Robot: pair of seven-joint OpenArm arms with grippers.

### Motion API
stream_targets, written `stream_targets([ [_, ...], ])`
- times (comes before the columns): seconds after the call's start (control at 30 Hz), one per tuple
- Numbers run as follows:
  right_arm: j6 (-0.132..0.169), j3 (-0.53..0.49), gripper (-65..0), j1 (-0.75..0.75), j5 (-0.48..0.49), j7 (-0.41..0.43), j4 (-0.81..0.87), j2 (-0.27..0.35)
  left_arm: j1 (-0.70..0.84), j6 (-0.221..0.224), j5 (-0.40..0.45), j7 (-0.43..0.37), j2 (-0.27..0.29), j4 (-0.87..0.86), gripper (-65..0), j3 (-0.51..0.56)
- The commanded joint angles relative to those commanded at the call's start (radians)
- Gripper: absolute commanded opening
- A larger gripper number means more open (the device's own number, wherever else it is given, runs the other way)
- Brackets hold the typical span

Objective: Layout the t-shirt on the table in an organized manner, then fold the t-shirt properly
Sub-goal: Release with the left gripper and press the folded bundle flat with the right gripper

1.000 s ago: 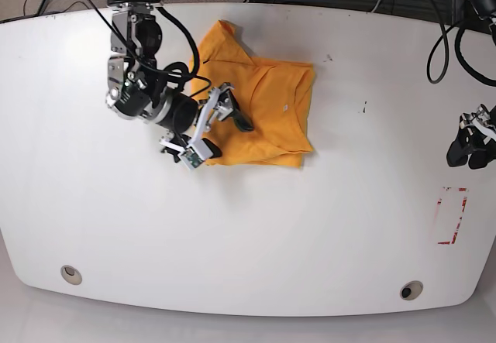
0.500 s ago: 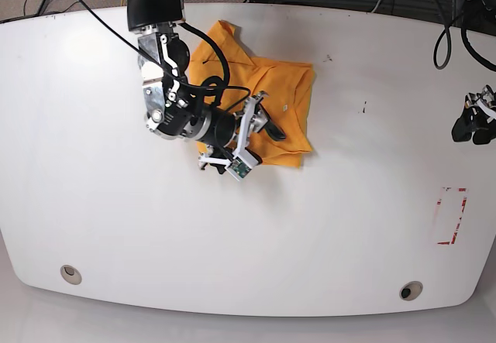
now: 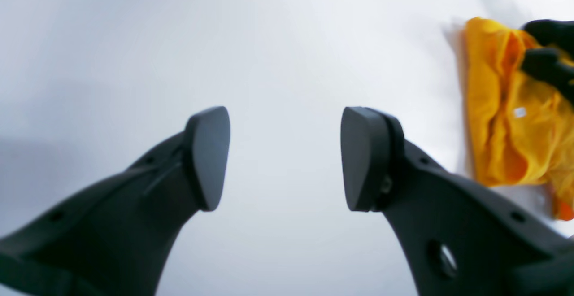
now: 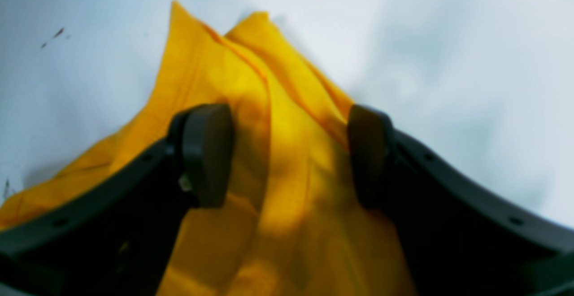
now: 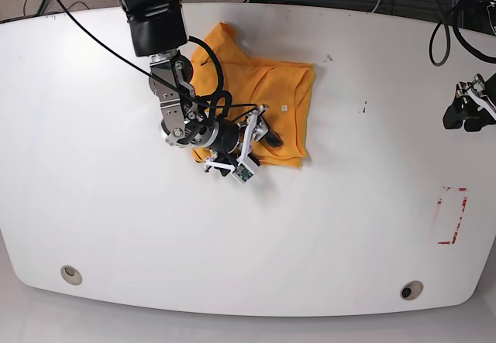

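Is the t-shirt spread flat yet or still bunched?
Still bunched. The t-shirt lies in a crumpled heap with overlapping layers on the table, and raised ridges of cloth sit between the open right gripper.

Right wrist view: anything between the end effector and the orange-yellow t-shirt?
Nothing visible. The right end effector is open, its fingers astride a raised fold of the crumpled orange-yellow cotton t-shirt on the glossy white table.
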Motion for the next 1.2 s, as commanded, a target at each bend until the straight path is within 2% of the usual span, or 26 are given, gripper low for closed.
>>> stream_targets([
  [0.2,0.0,0.072,-27.1,-0.038,0.002,-0.204,0.29,0.023,0.002,0.0,0.0,0.0,0.0,0.021,-28.3,0.0],
  [0.4,0.002,0.152,-28.9,-0.127,0.002,-0.269,0.436,0.025,0.002,0.0,0.0,0.0,0.0,0.02,-28.3,0.0],
  [0.5,0.018,0.19,-35.7,-0.192,0.002,-0.269,0.468,0.025,0.002,0.0,0.0,0.0,0.0,0.02,-28.3,0.0],
  [0.53,0.022,0.207,-40.1,-0.216,0.002,-0.267,0.468,0.025,0.002,0.0,0.002,0.0,0.0,0.02,-28.3,0.0],
  [0.63,0.022,0.233,-47.7,-0.249,-0.002,-0.265,0.454,0.023,0.002,0.0,0.002,0.0,0.0,0.018,-28.3,0.009],
  [0.77,0.022,0.255,-56.0,-0.264,-0.003,-0.224,0.339,0.02,0.002,0.0,0.002,0.0,0.0,0.02,-28.3,0.044],
  [0.97,0.022,0.255,-57.1,-0.256,-0.009,-0.048,0.129,0.029,-0.002,0.0,0.002,-0.002,0.0,0.02,-28.3,0.084],
  [1.0,0.022,0.255,-57.1,-0.245,-0.008,-0.02,0.092,0.046,-0.002,0.0,0.0,-0.002,0.0,0.02,-28.3,0.095],
  [1.1,0.022,0.255,-57.2,-0.233,0.0,-0.011,0.054,0.071,-0.003,0.0,0.0,-0.002,0.0,0.02,-28.3,0.124],
  [1.2,0.022,0.255,-57.4,-0.241,0.002,-0.028,0.114,0.074,-0.005,0.0,0.0,-0.002,0.0,0.02,-28.3,0.15],
])
